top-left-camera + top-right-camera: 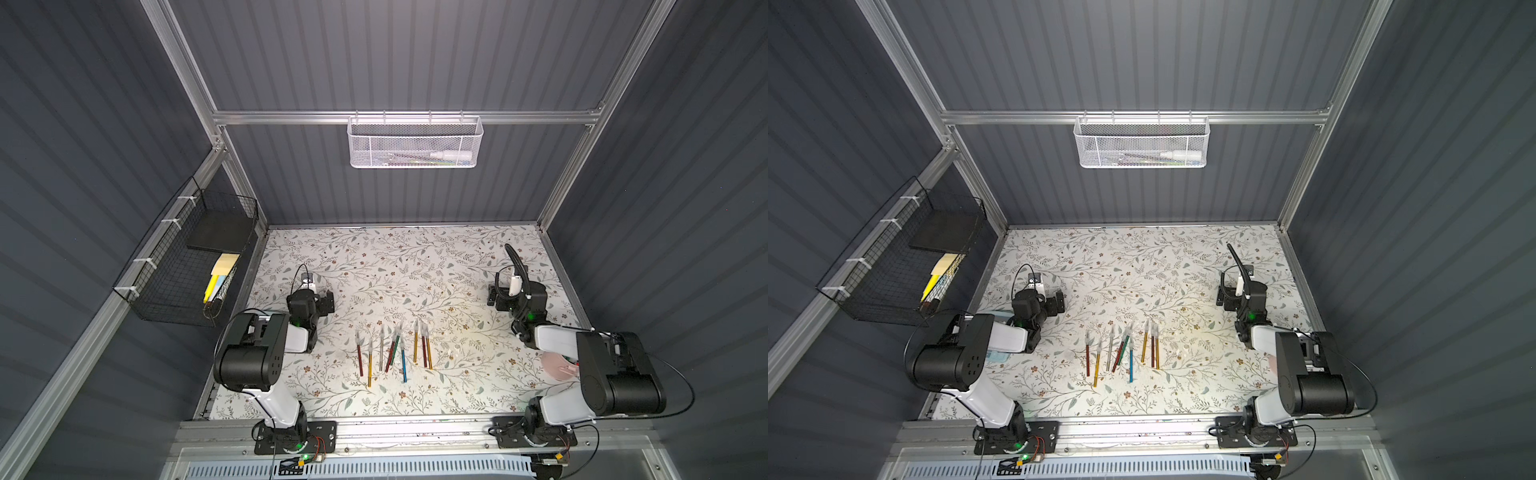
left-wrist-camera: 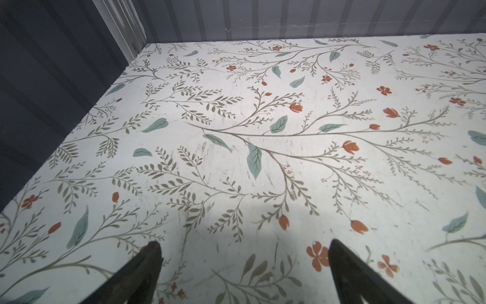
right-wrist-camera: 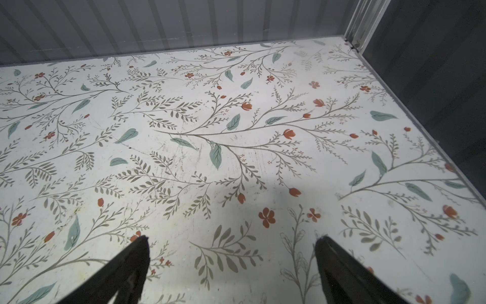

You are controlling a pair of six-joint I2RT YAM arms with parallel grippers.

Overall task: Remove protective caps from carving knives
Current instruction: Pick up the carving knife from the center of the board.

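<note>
- On the white floral-print tabletop (image 1: 374,257), in a top view: thin, pencil-like carving knives (image 1: 395,353) with shiny metal handles in red, gold, silver, green and blue. They lie in a loose row near the centre, roughly parallel, between the two arms.
- Small clear plastic protective caps (image 1: 416,327) show as pale sleeves on the knives' far ends. They are too small to count.
- Left gripper (image 1: 327,301) sits left of the row. Right gripper (image 1: 493,296) sits right of it and farther back. Both are well apart from the knives.
- In both top views: black wire basket (image 1: 174,270) on the left wall, white mesh basket (image 1: 415,145) hung on the back rail. The knives (image 1: 1123,353) are mid-table, caps (image 1: 1146,326) on their far tips.
- Left wrist view: left gripper (image 2: 244,243), dark fingers (image 2: 150,263) spread wide over bare printed tabletop (image 2: 236,131), pinching nothing.
- Right wrist view: right gripper (image 3: 232,238) likewise spread wide above the print, toward the table's right side, holding nothing.
</note>
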